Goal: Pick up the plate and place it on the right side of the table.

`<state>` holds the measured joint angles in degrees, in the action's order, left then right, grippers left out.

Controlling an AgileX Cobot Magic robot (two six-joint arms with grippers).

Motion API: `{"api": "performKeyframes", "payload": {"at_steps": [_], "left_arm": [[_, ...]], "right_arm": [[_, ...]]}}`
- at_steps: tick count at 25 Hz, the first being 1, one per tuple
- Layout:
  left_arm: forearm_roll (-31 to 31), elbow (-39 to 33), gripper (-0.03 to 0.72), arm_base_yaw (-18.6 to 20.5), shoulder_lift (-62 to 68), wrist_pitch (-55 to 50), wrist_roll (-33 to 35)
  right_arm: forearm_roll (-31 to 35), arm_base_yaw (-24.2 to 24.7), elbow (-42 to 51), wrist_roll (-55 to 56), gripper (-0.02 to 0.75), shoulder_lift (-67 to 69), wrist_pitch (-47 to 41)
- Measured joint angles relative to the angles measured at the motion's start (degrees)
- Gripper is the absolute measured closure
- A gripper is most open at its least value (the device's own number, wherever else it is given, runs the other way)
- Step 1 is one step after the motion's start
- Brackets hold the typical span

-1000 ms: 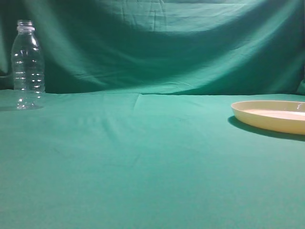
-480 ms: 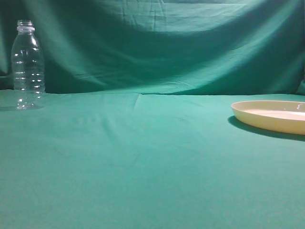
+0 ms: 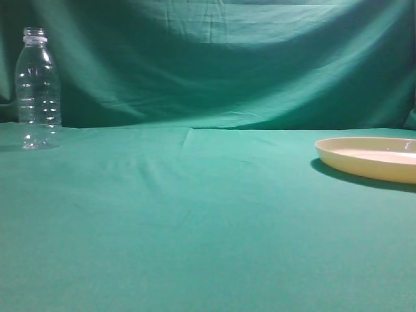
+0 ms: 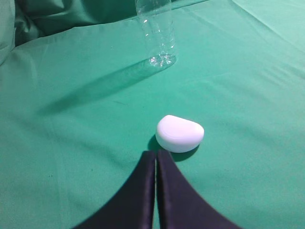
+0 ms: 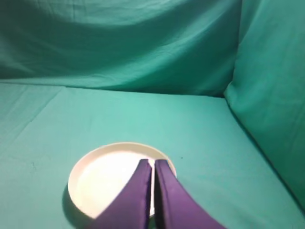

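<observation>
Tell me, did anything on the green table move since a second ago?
Nothing visibly moved. The plate sits flat at the right edge of the table, and the clear bottle stands upright at the far left, just as before. No claw shows in the exterior view then or now. In the wrist views, the left claw and right claw are both shut and holding nothing.

Clear bottle upright at far left, w/ white rounded lump nearby.
</observation>
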<state>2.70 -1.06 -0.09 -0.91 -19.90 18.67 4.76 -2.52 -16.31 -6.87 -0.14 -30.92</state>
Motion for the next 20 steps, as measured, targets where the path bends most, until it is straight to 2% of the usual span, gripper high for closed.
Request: {"api": "performKeyframes", "payload": {"at_steps": [5, 9, 20], "left_arm": [[0.0, 0.0, 0.688, 0.0, 0.0, 0.0, 0.0], [0.0, 0.0, 0.688, 0.0, 0.0, 0.0, 0.0], [0.0, 0.0, 0.688, 0.0, 0.0, 0.0, 0.0]], "right_arm": [[-0.4, -1.12, 11.45, 0.0, 0.738, -0.45, 8.32], [-0.4, -1.12, 17.03, 0.0, 0.738, -0.45, 11.38], [-0.4, -1.12, 17.87, 1.84, 0.738, -0.45, 9.54]]}}
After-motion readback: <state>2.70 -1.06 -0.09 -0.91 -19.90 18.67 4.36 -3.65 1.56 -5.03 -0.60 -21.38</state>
